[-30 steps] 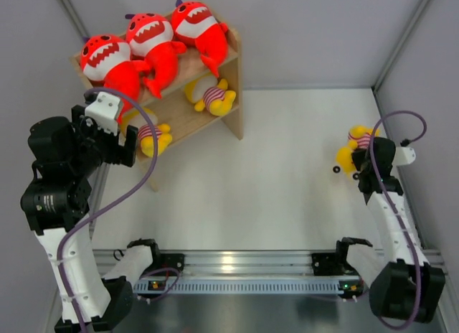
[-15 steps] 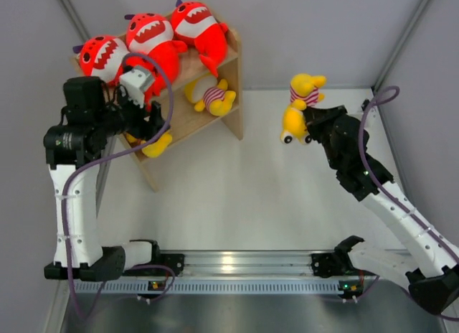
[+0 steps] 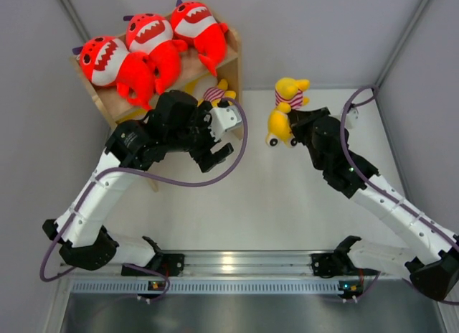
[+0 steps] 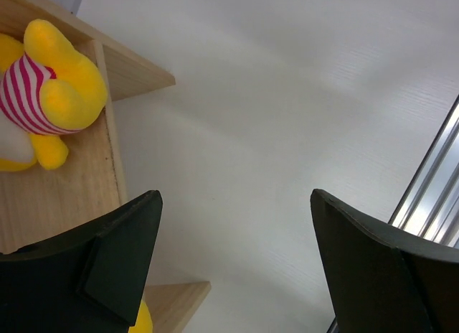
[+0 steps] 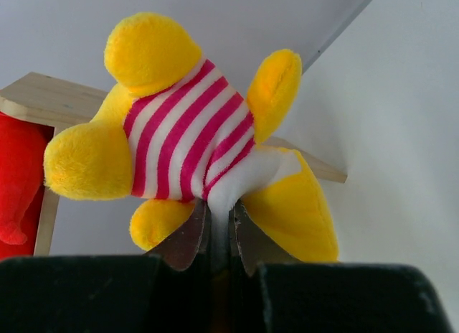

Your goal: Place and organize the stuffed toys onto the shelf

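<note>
**Top external view.**
- Count: three red sharks [image 3: 147,49] lie side by side on the upper tier of the shelf [image 3: 231,67]. Three yellow dolls are visible.
- The two lower-tier dolls are largely masked by the left arm. The held doll [image 3: 285,109] is to the right of the shelf and apart from it, over the counter [image 3: 237,204].
- The left arm rises from its base, folds at the elbow and ends in front of the lower tier. The left pincer [image 3: 211,150] is released and points toward the counter.
- The right arm stretches diagonally up and to the left. The right pincer [image 3: 297,125] grasps the held doll.

**Left wrist view.**
- The left pincer [image 4: 237,261] has its jaws spread wide, with only bare counter [image 4: 287,132] between them.
- One lower-tier doll [image 4: 43,96] lies on the shelf [image 4: 64,197] board. A scrap of yellow plush [image 4: 143,322] shows at the bottom edge and cannot be identified.

**Right wrist view.**
- The right pincer [image 5: 219,236] is clenched on a fold of white fabric at the base of the held doll [image 5: 186,139], below its striped middle.
- Behind it are the shelf [image 5: 43,96] and part of one of the red sharks [image 5: 18,182].
</note>
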Tool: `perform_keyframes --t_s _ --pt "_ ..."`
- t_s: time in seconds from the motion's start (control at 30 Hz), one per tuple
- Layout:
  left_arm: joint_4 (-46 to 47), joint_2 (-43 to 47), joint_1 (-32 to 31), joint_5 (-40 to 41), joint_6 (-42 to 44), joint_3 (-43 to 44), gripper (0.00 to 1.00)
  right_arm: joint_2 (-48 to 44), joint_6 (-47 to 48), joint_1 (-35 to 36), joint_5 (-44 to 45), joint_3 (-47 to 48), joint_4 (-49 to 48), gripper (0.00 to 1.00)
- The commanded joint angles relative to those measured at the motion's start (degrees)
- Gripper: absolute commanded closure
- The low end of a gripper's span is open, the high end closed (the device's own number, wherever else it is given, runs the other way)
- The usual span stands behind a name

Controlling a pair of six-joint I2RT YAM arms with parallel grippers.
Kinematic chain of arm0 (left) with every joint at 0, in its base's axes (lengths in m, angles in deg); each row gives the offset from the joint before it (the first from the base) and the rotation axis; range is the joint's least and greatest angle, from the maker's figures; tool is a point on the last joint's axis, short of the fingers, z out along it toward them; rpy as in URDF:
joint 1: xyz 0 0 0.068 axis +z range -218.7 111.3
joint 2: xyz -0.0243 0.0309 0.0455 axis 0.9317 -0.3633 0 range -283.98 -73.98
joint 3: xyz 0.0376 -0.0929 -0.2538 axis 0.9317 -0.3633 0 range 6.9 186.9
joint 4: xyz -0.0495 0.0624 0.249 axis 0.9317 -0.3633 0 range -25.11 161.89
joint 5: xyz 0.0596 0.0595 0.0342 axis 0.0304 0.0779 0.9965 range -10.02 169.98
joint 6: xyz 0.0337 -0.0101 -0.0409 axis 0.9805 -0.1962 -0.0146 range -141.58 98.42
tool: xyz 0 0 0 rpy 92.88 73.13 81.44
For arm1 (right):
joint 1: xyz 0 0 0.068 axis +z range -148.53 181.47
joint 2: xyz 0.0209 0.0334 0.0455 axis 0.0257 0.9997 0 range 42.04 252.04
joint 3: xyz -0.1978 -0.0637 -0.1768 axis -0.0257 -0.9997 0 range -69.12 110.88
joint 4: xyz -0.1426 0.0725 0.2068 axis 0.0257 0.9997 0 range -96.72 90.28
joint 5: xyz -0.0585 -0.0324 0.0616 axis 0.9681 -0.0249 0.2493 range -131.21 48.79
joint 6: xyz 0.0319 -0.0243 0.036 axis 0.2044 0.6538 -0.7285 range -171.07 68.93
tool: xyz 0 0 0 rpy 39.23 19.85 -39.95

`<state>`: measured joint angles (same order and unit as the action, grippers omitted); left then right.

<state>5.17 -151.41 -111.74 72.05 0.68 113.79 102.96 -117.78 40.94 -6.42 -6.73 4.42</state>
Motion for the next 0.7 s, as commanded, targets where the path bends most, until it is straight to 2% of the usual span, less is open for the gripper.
perform_keyframes --t_s 0.0,0.1,0.27,0.43,0.57,0.67 --pt "2.4 0.6 -0.8 4.9 1.9 0.4 0.09 0.7 -2.4 1.7 1.5 2.8 -2.7 1.0" --pt "3.4 -0.6 -3.0 4.8 2.0 -0.5 0.01 1.3 -2.8 3.2 0.7 3.2 -3.9 1.0" --pt "8.4 -7.1 -10.0 11.5 2.6 -3.8 0.01 1.8 -1.4 6.5 1.8 3.8 -4.9 1.0" --pt "17.8 -9.0 -10.7 11.3 1.6 -3.8 0.01 1.4 -3.6 6.6 -0.3 1.6 -5.5 1.0" --pt "20.0 -10.4 -10.7 6.0 1.3 -3.6 0.01 1.7 -4.7 6.7 -2.5 1.2 -5.9 1.0" --pt "21.9 -12.9 -10.9 10.1 0.0 -3.4 0.02 1.3 -5.2 6.7 -3.8 0.6 -6.6 1.0"
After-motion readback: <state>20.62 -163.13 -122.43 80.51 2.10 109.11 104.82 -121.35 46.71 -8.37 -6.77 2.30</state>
